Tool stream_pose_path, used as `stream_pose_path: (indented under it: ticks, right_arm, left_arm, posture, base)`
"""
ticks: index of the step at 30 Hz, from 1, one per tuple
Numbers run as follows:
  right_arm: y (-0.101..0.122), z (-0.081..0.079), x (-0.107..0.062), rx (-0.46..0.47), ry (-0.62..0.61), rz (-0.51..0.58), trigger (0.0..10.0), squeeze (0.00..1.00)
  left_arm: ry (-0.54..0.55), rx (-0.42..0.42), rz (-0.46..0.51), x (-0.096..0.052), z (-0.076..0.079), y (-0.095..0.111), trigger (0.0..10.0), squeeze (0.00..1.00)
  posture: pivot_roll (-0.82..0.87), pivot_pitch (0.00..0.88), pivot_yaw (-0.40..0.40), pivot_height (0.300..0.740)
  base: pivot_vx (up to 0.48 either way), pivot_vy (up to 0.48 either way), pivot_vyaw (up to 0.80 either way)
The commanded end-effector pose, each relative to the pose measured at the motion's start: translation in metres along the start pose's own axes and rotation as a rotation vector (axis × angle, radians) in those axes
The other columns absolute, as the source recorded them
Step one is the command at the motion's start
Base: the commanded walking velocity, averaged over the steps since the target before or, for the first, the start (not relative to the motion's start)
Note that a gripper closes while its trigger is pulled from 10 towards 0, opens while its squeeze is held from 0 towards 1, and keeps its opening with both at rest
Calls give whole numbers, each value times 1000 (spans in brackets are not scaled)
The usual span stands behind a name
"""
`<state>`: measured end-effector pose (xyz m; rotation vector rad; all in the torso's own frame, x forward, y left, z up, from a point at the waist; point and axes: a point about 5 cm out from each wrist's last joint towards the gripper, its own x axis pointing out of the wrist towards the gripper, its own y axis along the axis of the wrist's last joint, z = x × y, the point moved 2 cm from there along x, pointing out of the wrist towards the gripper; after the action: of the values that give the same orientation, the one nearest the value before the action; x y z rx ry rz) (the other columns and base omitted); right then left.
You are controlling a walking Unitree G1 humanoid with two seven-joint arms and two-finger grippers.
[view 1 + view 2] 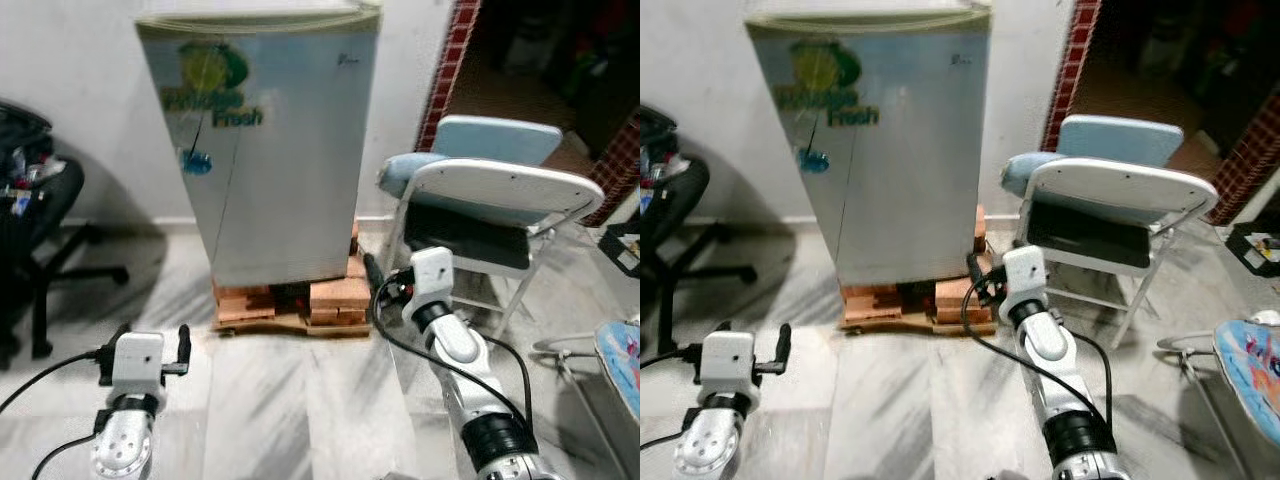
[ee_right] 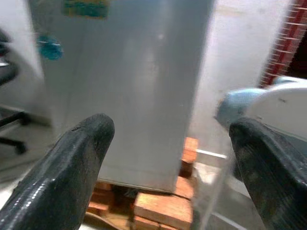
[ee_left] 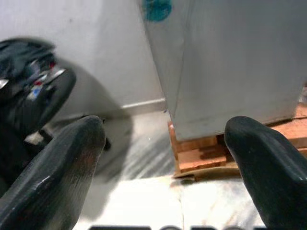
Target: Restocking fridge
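Note:
A small silver fridge (image 1: 270, 150) with a green and yellow sticker stands against the white wall, its door closed. It rests on bricks and wooden boards (image 1: 335, 298). My left gripper (image 1: 148, 338) is held low over the marble floor, short of the fridge's left corner, open and holding nothing. My right gripper (image 1: 385, 278) is raised near the fridge's lower right corner, beside the bricks, also open with nothing in it. The left wrist view looks past both fingers (image 3: 62, 163) at the fridge's base (image 3: 230, 72). In the right wrist view the fingers (image 2: 72, 167) frame the fridge front (image 2: 134, 86).
A white folding chair (image 1: 500, 190) holding a pale blue cushion stands right of the fridge, close to my right arm. A black office chair (image 1: 30, 220) piled with dark items is at the left. A doorway with a red tiled post (image 1: 450, 60) opens behind. A colourful object (image 1: 620, 365) lies at right.

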<state>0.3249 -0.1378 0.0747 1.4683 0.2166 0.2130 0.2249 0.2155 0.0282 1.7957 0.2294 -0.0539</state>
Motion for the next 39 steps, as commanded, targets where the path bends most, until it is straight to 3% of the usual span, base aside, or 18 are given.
stream_pose_path:
  ticks: [1,11,16,19,25,29,39]
  right_arm:
    - [-5,11,-5,-5,-37,-19,10000,0]
    - [-11,17,-14,-21,-84,-25,10000,0]
    - [-16,33,-30,-43,-149,-44,10000,0]
    - [-20,42,-42,-52,-181,-60,10000,0]
    - [-25,53,-63,-77,-231,-82,10000,0]
    - [-25,52,-63,-71,-243,-90,10000,0]
    - [-16,50,-50,-74,-232,-70,10000,0]
  left_arm:
    - [-27,-11,15,3,9,4,10000,0]
    - [-24,-5,38,5,6,7,10000,0]
    - [-7,46,57,3,-9,9,10000,0]
    - [6,11,51,2,-14,13,10000,0]
    - [-11,-27,90,3,-7,30,10000,0]
    - [-32,-41,78,4,2,26,10000,0]
    - [-42,-45,65,9,4,28,10000,0]
  posture:
    - [10,0,32,740]
    - [10,0,29,740]
    - [10,0,26,740]
    - [13,0,26,740]
    - [13,1,28,740]
    - [2,0,33,740]
    - [2,0,25,740]
  base:
    - [0,480,-800]
    - [0,429,-539]
    - [0,0,0]
    - [0,0,0]
    - [0,0,0]
    - [0,0,-103]
    - [0,0,-471]
